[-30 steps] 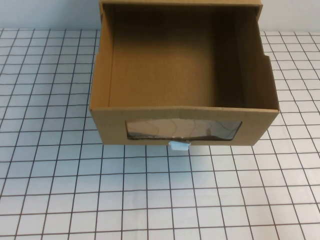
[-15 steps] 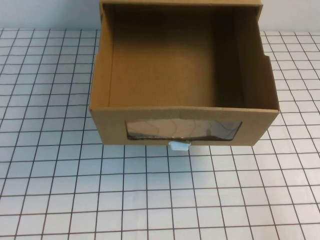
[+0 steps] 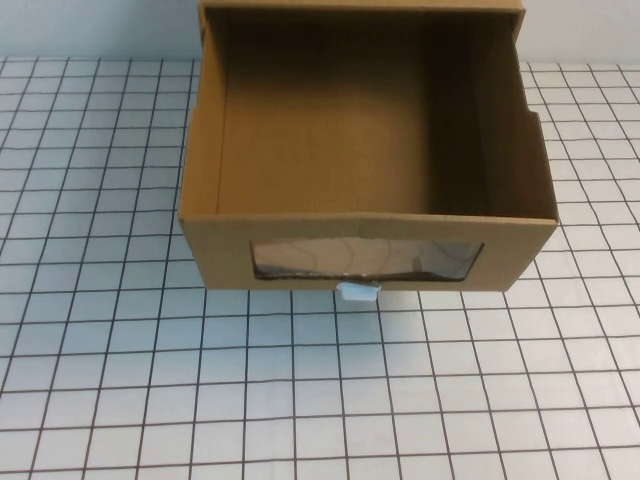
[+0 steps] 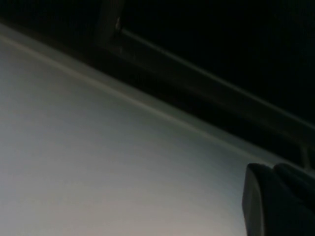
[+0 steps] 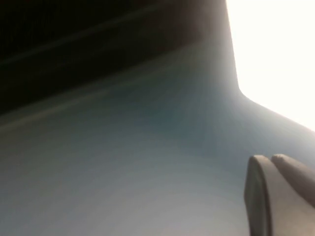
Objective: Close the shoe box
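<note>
The shoe box (image 3: 368, 150) is brown corrugated cardboard and stands at the back middle of the gridded table. Its drawer is pulled out toward me, open on top and empty inside. The drawer front has a wide clear window (image 3: 366, 260) with a small white pull tab (image 3: 357, 291) under it. Neither arm shows in the high view. In the left wrist view, my left gripper (image 4: 273, 169) is shut on nothing over a plain pale surface. My right gripper (image 5: 269, 160) appears the same way in the right wrist view, its fingers pressed together and holding nothing.
A white table mat with a black grid (image 3: 320, 400) spreads in front of and to both sides of the box. The outer sleeve's top edge (image 3: 360, 5) shows at the back against a pale wall.
</note>
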Available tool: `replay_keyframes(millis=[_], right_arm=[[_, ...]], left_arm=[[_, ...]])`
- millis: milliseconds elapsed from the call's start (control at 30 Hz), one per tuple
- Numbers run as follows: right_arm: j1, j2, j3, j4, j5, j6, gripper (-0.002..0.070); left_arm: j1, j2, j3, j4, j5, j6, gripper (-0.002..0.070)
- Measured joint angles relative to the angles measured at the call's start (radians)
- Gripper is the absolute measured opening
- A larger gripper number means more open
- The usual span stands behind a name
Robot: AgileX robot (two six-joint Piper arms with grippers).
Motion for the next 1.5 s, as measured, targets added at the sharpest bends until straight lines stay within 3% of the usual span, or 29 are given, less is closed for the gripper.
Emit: replay_keyframes(millis=[167, 300, 533, 800, 933, 1067, 1200, 1300, 1433, 1500], right_arm=[[0.0, 0.071, -0.304, -0.37, 0.045, 0.168, -0.0014], [0.0, 0.192, -0.492, -0.492, 0.075, 0.309, -0.0014], [0.0, 0.418, -0.687, -0.496, 0.465, 0.362, -0.0014], [0.0, 0.596, -0.694, -0.441, 1.188, 0.363, -0.0014], [0.0, 0.658, -0.694, -0.435, 1.364, 0.363, -0.0014], [0.0, 0.706, -0.694, -0.384, 1.42, 0.363, -0.0014], [0.006, 0.743, -0.694, -0.259, 1.426, 0.361, -0.0014], [0.046, 0.773, -0.694, -0.11, 1.419, 0.277, -0.0014], [0.124, 0.837, -0.694, 0.192, 1.413, -0.076, -0.0014], [0.16, 0.883, -0.694, 0.379, 1.429, -0.331, -0.0014]], left_arm=[[0.0, 0.048, -0.277, 0.057, 0.16, 0.0, -0.0005], [0.0, 0.157, -0.474, 0.216, 0.282, 0.002, -0.0005], [0.0, 0.372, -0.638, 0.313, 0.564, -0.005, -0.0005], [0.0, 0.525, -0.637, 0.315, 1.068, -0.007, -0.0005], [0.0, 0.553, -0.637, 0.315, 1.242, -0.007, -0.0005], [0.0, 0.581, -0.621, 0.31, 1.327, -0.007, -0.0005], [0.0, 0.63, -0.591, 0.257, 1.352, 0.02, -0.0005], [0.0, 0.691, -0.592, 0.131, 1.359, 0.153, -0.0005], [0.0, 0.805, -0.648, -0.165, 1.395, 0.443, -0.0005], [0.0, 0.882, -0.689, -0.292, 1.431, 0.563, -0.0005]])
